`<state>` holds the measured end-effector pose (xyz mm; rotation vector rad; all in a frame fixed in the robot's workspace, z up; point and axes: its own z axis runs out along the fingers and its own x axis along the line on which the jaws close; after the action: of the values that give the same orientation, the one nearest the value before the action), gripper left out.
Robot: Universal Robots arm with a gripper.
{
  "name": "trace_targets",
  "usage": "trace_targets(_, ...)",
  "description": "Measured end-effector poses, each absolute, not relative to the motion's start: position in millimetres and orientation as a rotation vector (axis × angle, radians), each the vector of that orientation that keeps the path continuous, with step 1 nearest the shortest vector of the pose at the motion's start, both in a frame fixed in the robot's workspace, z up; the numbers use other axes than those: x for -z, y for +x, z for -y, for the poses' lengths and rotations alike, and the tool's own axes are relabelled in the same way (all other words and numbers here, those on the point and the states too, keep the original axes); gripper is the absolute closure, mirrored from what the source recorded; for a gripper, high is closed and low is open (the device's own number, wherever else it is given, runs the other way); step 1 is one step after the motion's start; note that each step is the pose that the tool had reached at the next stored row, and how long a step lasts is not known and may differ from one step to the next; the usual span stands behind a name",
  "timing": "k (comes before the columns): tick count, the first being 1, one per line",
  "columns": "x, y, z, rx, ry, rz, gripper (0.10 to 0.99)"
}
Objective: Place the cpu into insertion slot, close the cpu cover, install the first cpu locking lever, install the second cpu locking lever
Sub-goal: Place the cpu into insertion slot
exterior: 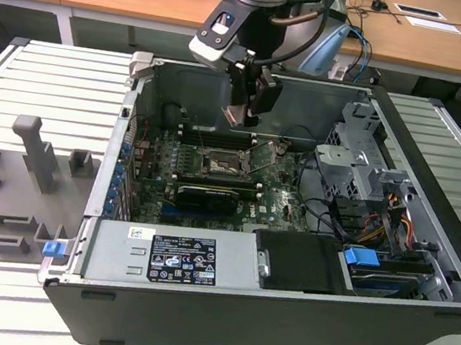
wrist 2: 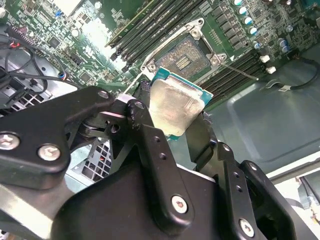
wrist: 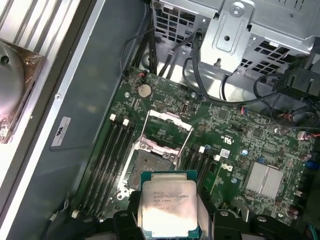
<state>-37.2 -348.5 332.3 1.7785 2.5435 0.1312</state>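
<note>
My gripper (exterior: 247, 113) hangs inside the open computer case, shut on the cpu (wrist: 169, 207), a small square chip with a pale silver top. In both wrist views the black fingers (wrist 2: 142, 112) press on two opposite edges of the cpu (wrist 2: 175, 107). The insertion slot (wrist: 146, 162) lies on the green board just below the chip, its dark square bed bare. It also shows in the second wrist view as a silver-rimmed insertion slot (wrist 2: 182, 60) and in the exterior view as the insertion slot (exterior: 219, 164). The cpu cover (wrist: 169, 129) stands swung open beside the slot. A thin locking lever (wrist 2: 240, 72) sticks out, unlatched.
Long black memory slots (wrist: 112, 160) flank the socket on both sides. A silver drive cage (exterior: 360, 156) and loose cables (exterior: 327, 211) fill the case toward the exterior view's right. The power supply (exterior: 173, 254) sits at the front. Grey fixtures (exterior: 33, 155) stand outside the case.
</note>
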Motion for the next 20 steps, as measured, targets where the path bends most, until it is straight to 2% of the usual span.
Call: trace_targets(20, -324.2, -37.8, 348.5, -0.129, 1.879, -2.466, 0.557)
